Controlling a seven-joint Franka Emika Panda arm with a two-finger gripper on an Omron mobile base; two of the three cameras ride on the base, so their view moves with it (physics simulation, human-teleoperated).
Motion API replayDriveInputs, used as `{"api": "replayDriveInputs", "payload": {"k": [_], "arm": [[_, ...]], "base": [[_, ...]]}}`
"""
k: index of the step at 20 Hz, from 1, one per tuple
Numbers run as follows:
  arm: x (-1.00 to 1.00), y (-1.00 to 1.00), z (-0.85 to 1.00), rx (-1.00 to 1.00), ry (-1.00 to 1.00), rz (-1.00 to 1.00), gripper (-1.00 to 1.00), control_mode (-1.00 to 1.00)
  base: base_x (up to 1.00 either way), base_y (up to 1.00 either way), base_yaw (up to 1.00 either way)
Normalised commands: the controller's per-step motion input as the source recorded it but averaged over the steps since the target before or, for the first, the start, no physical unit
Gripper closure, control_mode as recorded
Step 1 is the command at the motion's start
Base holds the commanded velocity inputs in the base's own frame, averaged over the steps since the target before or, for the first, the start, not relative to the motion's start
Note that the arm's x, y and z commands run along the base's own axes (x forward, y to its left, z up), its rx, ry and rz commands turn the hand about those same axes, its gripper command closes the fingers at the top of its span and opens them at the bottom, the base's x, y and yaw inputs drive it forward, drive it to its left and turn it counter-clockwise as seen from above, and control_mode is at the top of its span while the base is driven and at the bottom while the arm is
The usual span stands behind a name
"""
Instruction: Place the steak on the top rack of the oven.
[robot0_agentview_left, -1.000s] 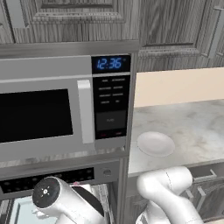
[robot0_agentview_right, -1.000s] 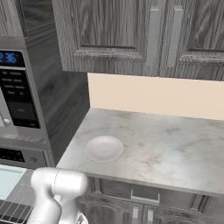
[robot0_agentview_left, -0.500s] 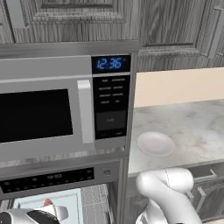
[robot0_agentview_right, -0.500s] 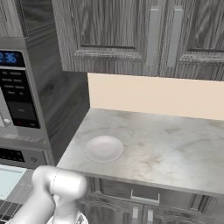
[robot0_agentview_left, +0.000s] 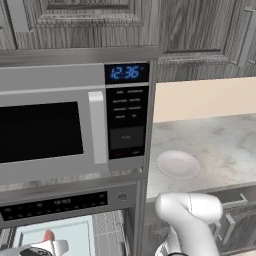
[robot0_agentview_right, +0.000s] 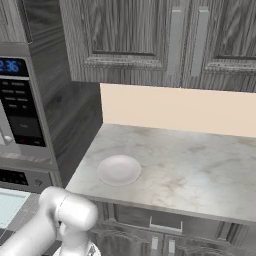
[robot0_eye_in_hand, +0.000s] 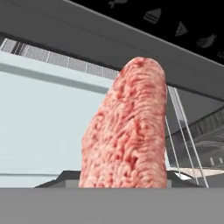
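Here the steak (robot0_eye_in_hand: 127, 131) stands upright before the open oven (robot0_agentview_left: 65, 202).

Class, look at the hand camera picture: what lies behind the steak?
Behind the steak are a pale blue tray in the oven, thin grey rack wires at right and the black control strip above. The steak covers the middle of the opening, so what lies there stays hidden.
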Motion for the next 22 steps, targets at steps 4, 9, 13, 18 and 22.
{"api": "replayDriveInputs", "payload": {"k": [4, 9, 13, 18, 22], "arm": [[0.37, 0.0, -0.6, 0.0, 0.0, 0.0, 1.0, -1.0], [0.26, 0.09, -0.43, 0.0, 0.0, 0.0, 1.0, -1.0], [0.26, 0.06, -0.11, 0.0, 0.0, 0.0, 1.0, -1.0], [0.29, 0.01, -0.06, 0.0, 0.0, 0.0, 1.0, -1.0], [0.24, 0.01, -0.17, 0.0, 0.0, -0.01, 1.0, -1.0]], "base": [[0.0, 0.0, 0.0], [0.0, 0.0, 0.0], [0.0, 0.0, 0.0], [0.0, 0.0, 0.0], [0.0, 0.0, 0.0]]}}
